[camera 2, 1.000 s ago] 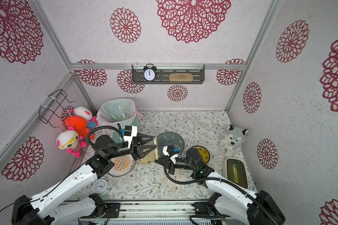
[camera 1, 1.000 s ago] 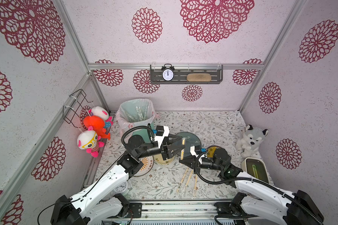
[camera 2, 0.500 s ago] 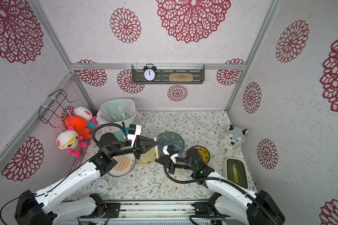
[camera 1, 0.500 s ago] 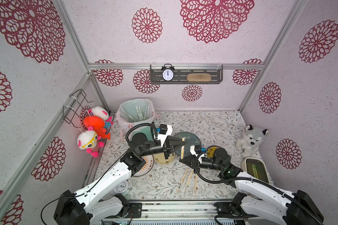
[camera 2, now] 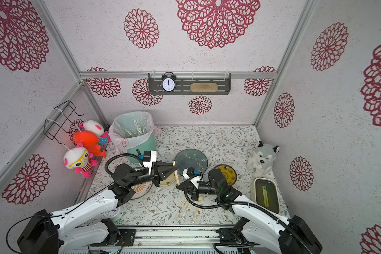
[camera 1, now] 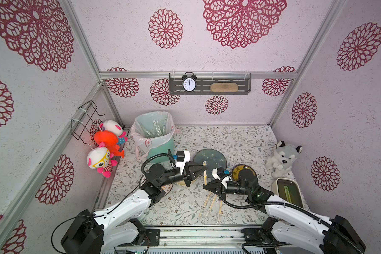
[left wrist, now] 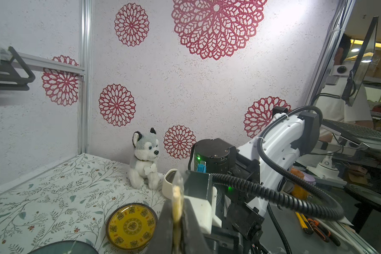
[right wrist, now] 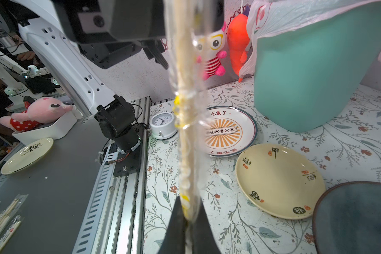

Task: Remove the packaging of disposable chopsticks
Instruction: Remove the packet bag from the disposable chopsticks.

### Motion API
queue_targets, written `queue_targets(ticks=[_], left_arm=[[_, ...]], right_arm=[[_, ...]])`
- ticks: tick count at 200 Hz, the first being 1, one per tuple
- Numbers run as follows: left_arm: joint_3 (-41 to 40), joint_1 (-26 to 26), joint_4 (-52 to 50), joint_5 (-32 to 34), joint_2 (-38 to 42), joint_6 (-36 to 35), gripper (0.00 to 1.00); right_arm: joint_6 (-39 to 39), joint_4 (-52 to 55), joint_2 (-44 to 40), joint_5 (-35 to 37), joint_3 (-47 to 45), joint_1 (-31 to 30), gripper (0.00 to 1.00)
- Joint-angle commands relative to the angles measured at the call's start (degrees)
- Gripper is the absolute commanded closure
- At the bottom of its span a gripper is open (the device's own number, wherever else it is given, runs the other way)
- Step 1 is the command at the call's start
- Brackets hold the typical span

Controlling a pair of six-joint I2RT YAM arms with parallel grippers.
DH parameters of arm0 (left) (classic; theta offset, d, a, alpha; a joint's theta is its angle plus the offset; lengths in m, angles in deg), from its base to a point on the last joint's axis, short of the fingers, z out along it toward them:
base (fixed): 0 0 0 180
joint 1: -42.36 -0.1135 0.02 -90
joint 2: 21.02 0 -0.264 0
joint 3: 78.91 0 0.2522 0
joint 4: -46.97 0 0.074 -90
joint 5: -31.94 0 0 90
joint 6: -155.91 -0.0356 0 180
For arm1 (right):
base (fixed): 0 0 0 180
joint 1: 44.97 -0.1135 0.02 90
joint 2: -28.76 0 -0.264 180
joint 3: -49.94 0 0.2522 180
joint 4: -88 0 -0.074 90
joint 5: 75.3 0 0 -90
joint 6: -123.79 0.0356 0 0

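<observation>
Right wrist view: shows the right gripper (right wrist: pixel 188 222) clamped on one end of the packaging (right wrist: pixel 186 110), a clear sleeve with the disposable chopsticks (right wrist: pixel 185 154) inside. Shows the sleeve stretched straight from those jaws up to the left gripper (camera 1: pixel 206 169), clear of the floral table (right wrist: pixel 229 231) and beside the cream plate (right wrist: pixel 279 180).

Left wrist view: shows the left jaws pinched closed on the opposite end of the same sleeve, with a pale stick tip and a flap of plastic standing out between the dark fingers (left wrist: pixel 166 231).

In both top views: places the held pair in the air between the two grippers, left jaws on the far end and right jaws on the near end, just beside the dark plate (camera 1: pixel 209 159). Places more wrapped pairs (camera 1: pixel 208 205) flat on the table near its front edge. Places empty sleeves (camera 1: pixel 154 129) inside the lined teal bin (camera 1: pixel 161 149) at the back.
</observation>
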Motion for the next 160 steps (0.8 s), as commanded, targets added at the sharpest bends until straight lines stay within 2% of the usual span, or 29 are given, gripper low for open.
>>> queue_targets(ticks=[1,51,73,118,135,160], left_arm=[[-3.4,1.3,-5.6,-2.3,-4.0,0.1,0.91],[-7.5,2.1,-4.7,0.8,-4.9,-0.6,0.96],[-9.6,2.1,-5.7,2.0,-4.6,-1.5,0.90],[-10.1,2.8,-3.0,0.0,-8.7,-0.4,0.90],[-11.0,3.1,-1.0,-0.1,-10.7,-0.2,0.99],[-12.4,5.3,5.7,0.1,-15.1,2.0,0.99]], right_arm=[[0.6,-13.0,-3.9,-0.7,3.6,0.1,1.00],[0.7,-12.3,-4.4,-0.7,4.4,0.2,1.00],[0.0,-10.7,-5.6,0.3,4.7,0.2,1.00],[0.7,-11.8,-4.4,-0.2,5.0,0.2,1.00],[0.7,-11.5,-4.9,-0.2,5.2,0.2,1.00],[0.3,-10.8,-5.2,0.5,5.5,0.2,1.00]])
